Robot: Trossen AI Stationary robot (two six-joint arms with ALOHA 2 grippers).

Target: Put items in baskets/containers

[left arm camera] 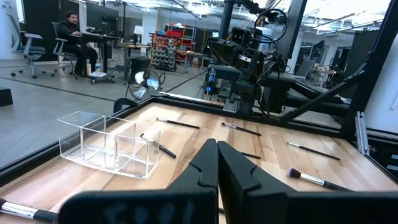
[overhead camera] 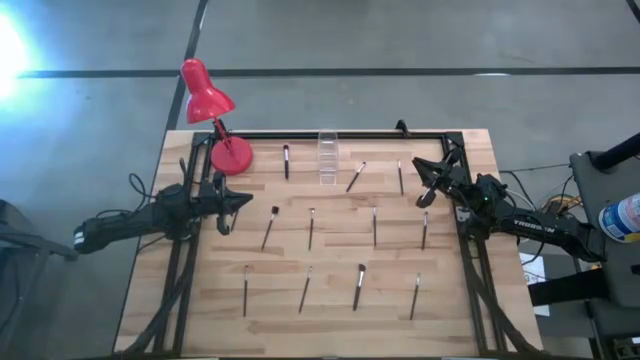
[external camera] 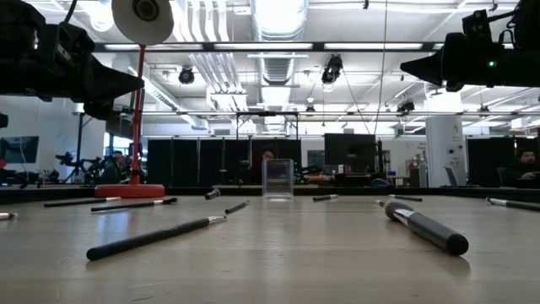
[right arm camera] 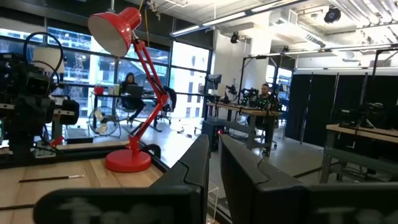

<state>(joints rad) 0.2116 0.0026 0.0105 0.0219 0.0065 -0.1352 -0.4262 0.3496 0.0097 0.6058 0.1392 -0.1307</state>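
Note:
Several thin dark brushes with silver ferrules lie flat and scattered on the wooden table, among them one near the far edge [overhead camera: 286, 160], one mid-table [overhead camera: 311, 228] and one near the front [overhead camera: 359, 286]. The clear plastic holder [overhead camera: 328, 158] stands upright at the far middle and also shows in the low view [external camera: 278, 179] and the left wrist view [left arm camera: 109, 144]. My left gripper [overhead camera: 245, 201] hovers shut and empty above the table's left side. My right gripper [overhead camera: 420, 188] hovers shut and empty above the right side, over a brush [overhead camera: 424, 228].
A red desk lamp [overhead camera: 208, 95] stands on its round base [overhead camera: 232, 155] at the far left corner, close to my left gripper. A black frame [overhead camera: 340, 134] runs along the table's far and side edges. People sit at desks in the room beyond.

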